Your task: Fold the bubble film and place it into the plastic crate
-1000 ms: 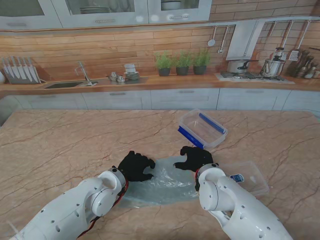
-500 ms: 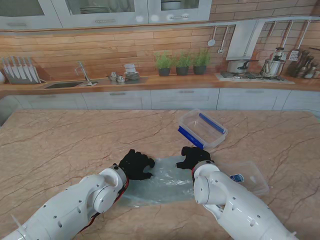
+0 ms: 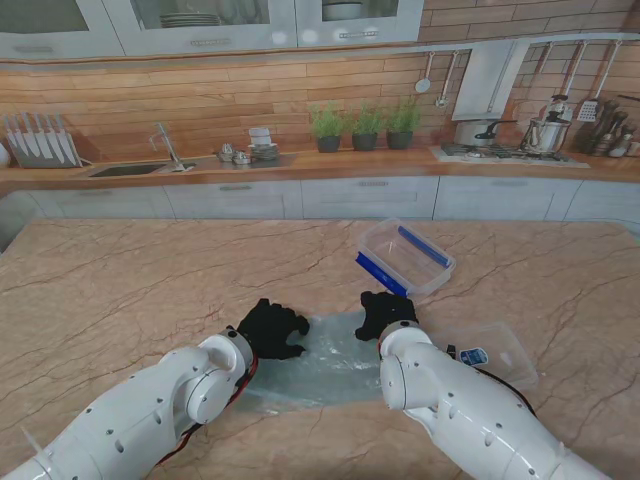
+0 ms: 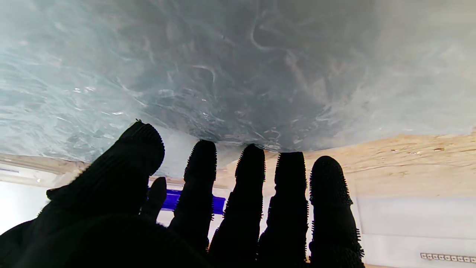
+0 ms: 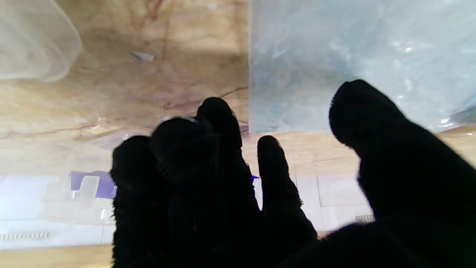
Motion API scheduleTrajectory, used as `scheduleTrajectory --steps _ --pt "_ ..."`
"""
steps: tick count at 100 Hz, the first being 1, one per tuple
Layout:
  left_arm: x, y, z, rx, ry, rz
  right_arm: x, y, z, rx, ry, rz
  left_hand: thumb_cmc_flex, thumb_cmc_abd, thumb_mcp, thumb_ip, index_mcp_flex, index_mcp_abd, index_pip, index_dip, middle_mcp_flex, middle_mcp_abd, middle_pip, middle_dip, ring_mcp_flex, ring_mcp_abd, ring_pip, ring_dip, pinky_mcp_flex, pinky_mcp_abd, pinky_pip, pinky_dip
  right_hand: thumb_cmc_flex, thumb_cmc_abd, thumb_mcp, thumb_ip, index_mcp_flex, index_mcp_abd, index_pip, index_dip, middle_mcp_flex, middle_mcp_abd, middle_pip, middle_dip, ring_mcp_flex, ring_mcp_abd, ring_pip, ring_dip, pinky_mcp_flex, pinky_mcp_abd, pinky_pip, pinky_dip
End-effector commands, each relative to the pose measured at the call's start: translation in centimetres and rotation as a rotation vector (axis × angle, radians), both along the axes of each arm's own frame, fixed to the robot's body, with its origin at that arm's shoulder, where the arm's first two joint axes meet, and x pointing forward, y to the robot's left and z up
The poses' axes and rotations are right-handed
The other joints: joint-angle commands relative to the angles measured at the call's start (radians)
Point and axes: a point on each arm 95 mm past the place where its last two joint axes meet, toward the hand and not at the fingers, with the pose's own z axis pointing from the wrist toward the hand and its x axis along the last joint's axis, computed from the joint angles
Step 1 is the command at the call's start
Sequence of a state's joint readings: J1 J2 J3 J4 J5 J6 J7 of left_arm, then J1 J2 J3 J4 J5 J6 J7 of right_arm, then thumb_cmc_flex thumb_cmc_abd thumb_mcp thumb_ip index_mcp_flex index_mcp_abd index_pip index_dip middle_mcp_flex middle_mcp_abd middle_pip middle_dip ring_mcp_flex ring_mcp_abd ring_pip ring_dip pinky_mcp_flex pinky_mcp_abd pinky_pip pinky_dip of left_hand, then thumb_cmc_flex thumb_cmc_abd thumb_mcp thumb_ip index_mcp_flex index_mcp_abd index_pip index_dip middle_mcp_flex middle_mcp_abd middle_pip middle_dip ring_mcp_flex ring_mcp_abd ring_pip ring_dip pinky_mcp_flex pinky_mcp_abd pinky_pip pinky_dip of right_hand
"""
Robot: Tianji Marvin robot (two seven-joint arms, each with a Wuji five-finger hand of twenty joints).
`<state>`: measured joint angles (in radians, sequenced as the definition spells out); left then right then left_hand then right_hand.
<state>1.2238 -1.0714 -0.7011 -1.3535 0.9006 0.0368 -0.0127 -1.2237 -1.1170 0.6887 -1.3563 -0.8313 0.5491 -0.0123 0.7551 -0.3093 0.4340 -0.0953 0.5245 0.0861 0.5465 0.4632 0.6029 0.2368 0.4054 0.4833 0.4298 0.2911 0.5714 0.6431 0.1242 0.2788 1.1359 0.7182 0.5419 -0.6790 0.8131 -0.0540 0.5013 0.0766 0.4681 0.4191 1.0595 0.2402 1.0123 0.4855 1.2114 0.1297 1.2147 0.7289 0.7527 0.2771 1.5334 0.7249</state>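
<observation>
Translucent bubble film (image 3: 325, 362) lies flat, nearer me than the plastic crate (image 3: 405, 259): light, limp, probably slippery. I'd pinch its far edge. Left hand (image 3: 270, 329) and right hand (image 3: 385, 313) hover spread, holding nothing.

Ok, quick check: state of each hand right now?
Left hand: open, fingers spread over the bubble film, holding nothing.
Right hand: open, at the film's far right corner, no grip visible.

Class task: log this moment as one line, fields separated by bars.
stage: pre-fold | left hand: open, over bubble film | right hand: open, at film's far right corner | plastic crate: no film inside
</observation>
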Motion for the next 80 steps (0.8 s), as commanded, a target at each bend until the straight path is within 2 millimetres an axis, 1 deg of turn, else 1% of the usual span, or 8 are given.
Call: scheduleTrajectory --steps 1,15,27,37,46,58,68,80 --pt "-0.7 0.4 -1.4 0.022 0.044 0.006 -0.1 0.3 -0.5 -0.009 0.005 0.010 -0.007 -0.003 0.019 0.040 0.021 0.009 0.002 0.006 0.019 0.014 0.008 0.003 -0.027 0.020 0.021 0.011 -0.006 0.010 0.030 0.001 0.033 -0.053 0.018 0.000 -0.055 0.011 -0.002 -0.007 0.014 0.014 0.041 0.014 0.058 0.006 0.032 -0.012 0.028 -0.053 0.084 -0.011" --pt "-0.7 0.4 -1.4 0.022 0.048 0.008 0.1 0.4 -0.8 -0.020 0.023 0.006 -0.008 0.000 0.016 0.040 0.025 0.009 0.005 0.007 0.022 0.014 0.008 0.003 -0.026 0.021 0.021 0.011 -0.004 0.009 0.031 0.001 0.045 -0.068 0.006 -0.002 -0.100 0.003 0.000 -0.015 0.003 0.012 0.047 0.015 0.064 0.001 0.029 -0.015 0.035 -0.058 0.085 -0.018" --pt "-0.6 0.4 -1.4 0.021 0.049 0.011 0.1 0.3 -1.2 -0.030 0.062 0.001 -0.009 0.002 0.014 0.039 0.025 0.008 0.005 0.007 0.021 0.012 0.008 0.004 -0.026 0.021 0.021 0.011 -0.005 0.011 0.032 0.001 0.061 -0.081 0.010 0.001 0.012 -0.029 0.111 0.009 -0.009 0.014 0.058 0.021 0.067 -0.005 0.027 -0.018 0.037 -0.062 0.088 -0.027" --pt "-0.6 0.4 -1.4 0.022 0.052 0.012 0.1 0.4 -1.4 -0.043 0.069 0.009 -0.009 0.004 0.011 0.040 0.026 0.008 0.005 0.007 0.021 0.014 0.008 0.004 -0.026 0.022 0.022 0.012 -0.005 0.009 0.032 0.001 0.070 -0.103 0.048 -0.003 0.192 -0.083 0.263 0.109 -0.042 0.032 0.050 0.040 0.053 -0.006 0.008 -0.020 0.028 -0.065 0.072 -0.037" --pt "-0.6 0.4 -1.5 0.019 0.056 0.014 0.1 0.5 -1.5 -0.048 0.071 0.015 -0.009 0.008 0.008 0.040 0.026 0.009 0.006 0.007 0.021 0.014 0.007 0.004 -0.027 0.023 0.022 0.012 -0.007 0.009 0.032 0.001 0.109 -0.136 0.044 -0.070 0.196 -0.176 0.432 0.221 -0.075 0.026 0.038 0.059 0.017 0.005 0.000 -0.008 -0.003 -0.054 0.048 -0.033" --pt "-0.6 0.4 -1.5 0.020 0.057 0.014 0.1 0.6 -1.5 -0.044 0.070 0.021 -0.006 0.014 0.004 0.040 0.026 0.009 0.005 0.007 0.022 0.015 0.008 0.004 -0.027 0.021 0.022 0.011 -0.006 0.009 0.033 0.001 0.138 -0.148 0.052 -0.087 0.189 -0.277 0.600 0.313 -0.125 0.011 0.032 0.080 -0.050 0.023 -0.004 0.012 -0.069 -0.035 0.012 -0.020" --pt "-0.6 0.4 -1.5 0.020 0.060 0.014 0.1 0.8 -1.4 -0.031 0.064 0.032 -0.003 0.016 0.002 0.041 0.027 0.007 0.006 0.007 0.021 0.014 0.007 0.004 -0.028 0.022 0.021 0.011 -0.007 0.009 0.032 0.001 0.151 -0.116 0.064 -0.087 0.239 -0.309 0.665 0.359 -0.212 0.043 0.000 0.084 -0.154 0.050 -0.034 0.022 -0.174 -0.022 -0.057 -0.021" --pt "-0.6 0.4 -1.5 0.017 0.060 0.015 0.0 0.9 -1.2 0.019 0.050 0.040 -0.002 0.017 -0.001 0.042 0.026 0.007 0.006 0.007 0.020 0.014 0.007 0.004 -0.028 0.022 0.021 0.011 -0.007 0.009 0.032 0.001 0.172 -0.031 0.031 -0.076 0.248 -0.302 0.652 0.340 -0.277 0.070 -0.120 0.024 -0.291 0.103 -0.189 -0.015 -0.296 -0.006 -0.172 -0.023"
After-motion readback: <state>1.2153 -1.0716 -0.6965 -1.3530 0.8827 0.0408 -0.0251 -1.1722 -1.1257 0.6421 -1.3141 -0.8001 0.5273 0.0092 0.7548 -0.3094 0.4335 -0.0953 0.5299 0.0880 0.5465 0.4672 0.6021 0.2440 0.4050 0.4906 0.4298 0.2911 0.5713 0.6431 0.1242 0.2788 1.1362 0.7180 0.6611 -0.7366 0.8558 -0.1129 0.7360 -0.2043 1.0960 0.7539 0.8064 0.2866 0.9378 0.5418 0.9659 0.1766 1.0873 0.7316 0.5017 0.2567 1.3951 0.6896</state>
